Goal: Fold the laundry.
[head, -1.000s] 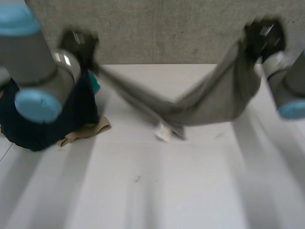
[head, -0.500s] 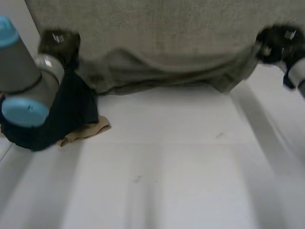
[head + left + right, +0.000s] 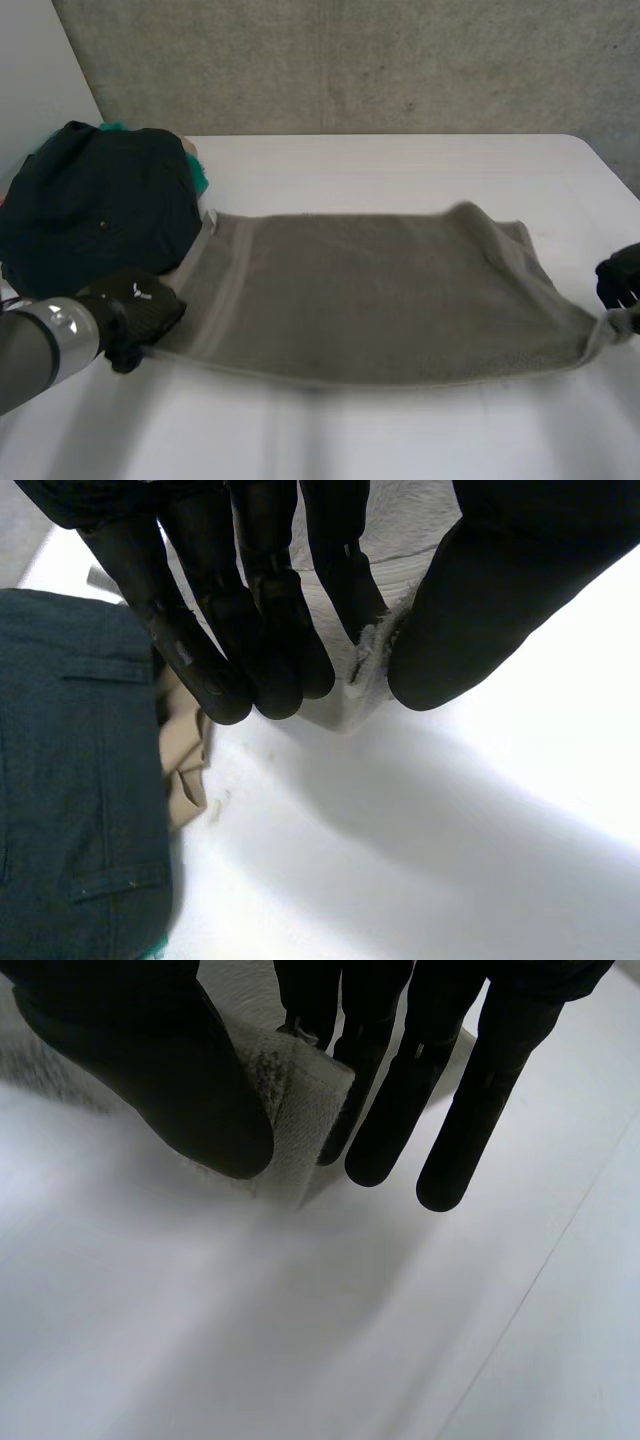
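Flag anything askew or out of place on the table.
Nothing spilled or damaged. The grey towel lies slightly askew: its far edge humps up toward the right, its far left corner meets the dark clothes pile.

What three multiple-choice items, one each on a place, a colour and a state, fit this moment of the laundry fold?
1. Where is the dark clothes pile? A) beside the left end of the towel; B) on the towel's middle; C) under the towel.
2. The towel's colour? A) red; B) grey; C) yellow.
3. The left hand? A) open above the towel; B) pinching a towel corner; C) curled, holding nothing.
Answers: A, the pile lies by that end; B, it is plainly grey; B, fingers and thumb clamp the corner.
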`<state>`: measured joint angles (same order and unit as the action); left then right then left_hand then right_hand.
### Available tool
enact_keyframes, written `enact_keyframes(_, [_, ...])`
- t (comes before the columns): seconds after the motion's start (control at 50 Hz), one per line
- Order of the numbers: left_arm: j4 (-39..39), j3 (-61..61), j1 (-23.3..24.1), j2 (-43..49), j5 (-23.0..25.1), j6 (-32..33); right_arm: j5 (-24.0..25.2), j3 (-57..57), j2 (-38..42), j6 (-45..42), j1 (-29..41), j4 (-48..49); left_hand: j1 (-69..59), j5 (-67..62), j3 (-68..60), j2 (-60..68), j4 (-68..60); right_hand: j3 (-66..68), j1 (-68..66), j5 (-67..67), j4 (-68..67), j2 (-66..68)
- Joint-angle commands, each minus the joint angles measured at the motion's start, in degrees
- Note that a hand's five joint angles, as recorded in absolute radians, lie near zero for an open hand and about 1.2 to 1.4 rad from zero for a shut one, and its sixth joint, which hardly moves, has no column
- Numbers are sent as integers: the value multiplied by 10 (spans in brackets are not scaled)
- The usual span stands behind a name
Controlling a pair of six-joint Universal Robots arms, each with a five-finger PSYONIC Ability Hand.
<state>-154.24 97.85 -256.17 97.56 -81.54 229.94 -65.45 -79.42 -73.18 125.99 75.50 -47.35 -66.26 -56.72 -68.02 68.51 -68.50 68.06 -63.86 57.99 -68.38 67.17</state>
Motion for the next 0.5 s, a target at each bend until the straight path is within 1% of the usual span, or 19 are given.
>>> enact_keyframes(0.02, [-6, -86, 11, 64, -5, 42, -4, 37, 45, 23, 13, 39, -137, -133, -120, 115, -115, 119, -161, 120, -116, 128])
enact_keyframes(0.08, [-27, -144, 29, 107, -20, 22, -6, 51, 68, 50, 32, 83, -137, -133, -120, 115, -115, 119, -161, 120, -116, 128])
enact_keyframes(0.1, [-43, -190, 42, 138, -31, 4, -6, 65, 80, 67, 46, 113, -137, -133, -120, 115, -115, 119, -161, 120, -116, 128])
enact_keyframes(0.16, [-64, -272, 54, 183, -49, -23, -9, 93, 95, 106, 62, 166, -137, -133, -120, 115, -115, 119, -161, 120, -116, 128])
enact_keyframes(0.18, [-76, -335, 61, 213, -63, -40, -14, 115, 100, 141, 71, 204, -137, -133, -120, 115, -115, 119, -161, 120, -116, 128])
enact_keyframes(0.22, [-86, -403, 64, 241, -75, -53, -24, 142, 101, 180, 79, 250, -137, -133, -120, 115, -115, 119, -161, 120, -116, 128])
enact_keyframes(0.24, [-98, -478, 66, 263, -91, -63, -34, 169, 98, 224, 84, 295, -137, -133, -120, 115, -115, 119, -161, 120, -116, 128])
enact_keyframes(0.28, [-113, -552, 67, 278, -104, -77, -47, 195, 93, 268, 90, 349, -137, -133, -120, 115, -115, 119, -161, 120, -116, 128])
enact_keyframes(0.3, [-131, -620, 67, 286, -116, -91, -61, 219, 84, 312, 91, 407, -137, -133, -120, 115, -115, 119, -161, 120, -116, 128])
enact_keyframes(0.34, [-158, -685, 65, 293, -125, -111, -78, 234, 72, 358, 93, 470, -137, -133, -120, 115, -115, 119, -161, 120, -116, 128])
enact_keyframes(0.36, [-174, -713, 64, 295, -127, -122, -86, 240, 64, 380, 93, 503, -137, -133, -120, 115, -115, 119, -161, 120, -116, 128])
enact_keyframes(0.38, [-208, -757, 62, 297, -127, -147, -105, 247, 49, 420, 93, 568, -137, -133, -120, 115, -115, 119, -161, 120, -116, 128])
enact_keyframes(0.44, [-263, -795, 60, 297, -110, -182, -132, 247, 33, 476, 94, 667, -137, -133, -120, 115, -115, 119, -161, 120, -116, 128])
enact_keyframes(0.46, [-290, -803, 59, 297, -99, -202, -143, 252, 30, 500, 92, 718, -137, -133, -120, 115, -115, 119, -161, 120, -116, 128])
enact_keyframes(0.5, [-305, -803, 59, 296, -86, -215, -144, 254, 31, 510, 91, 744, -137, -133, -120, 115, -115, 119, -161, 120, -116, 128])
